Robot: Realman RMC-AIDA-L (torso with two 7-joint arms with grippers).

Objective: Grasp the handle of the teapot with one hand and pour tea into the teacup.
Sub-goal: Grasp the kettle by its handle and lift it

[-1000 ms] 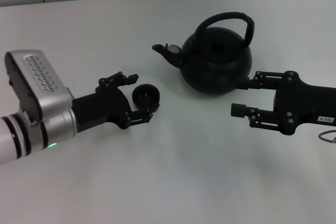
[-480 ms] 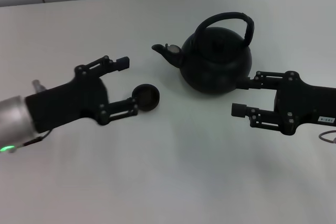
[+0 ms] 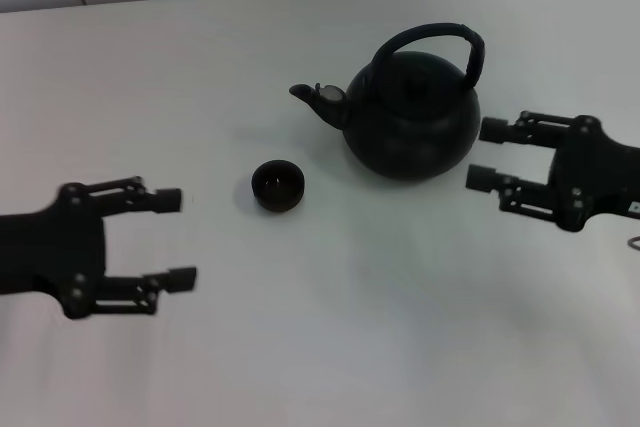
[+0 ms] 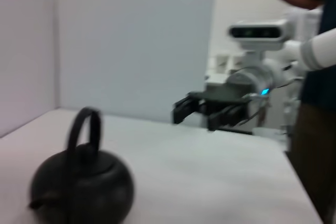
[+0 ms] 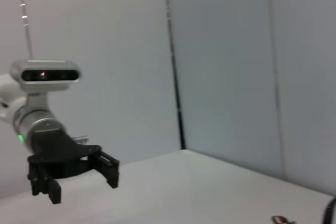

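Head view showed the task barely begun — the teapot (image 3: 413,117) stood upright on the white table (image 3: 330,327), its arched handle (image 3: 436,40) ungrasped, and nothing had been poured. The teacup (image 3: 278,186) sat apart from the pot, toward the robot's left, just ahead of the spout (image 3: 308,95). That spout pointed left, so the pot's long axis ran left–right, with the handle arching along the same line. The right gripper (image 3: 485,154) hovered beside the pot's right flank, fingers spread and empty; the left gripper (image 3: 175,238), also spread and empty, hung well clear of the cup.
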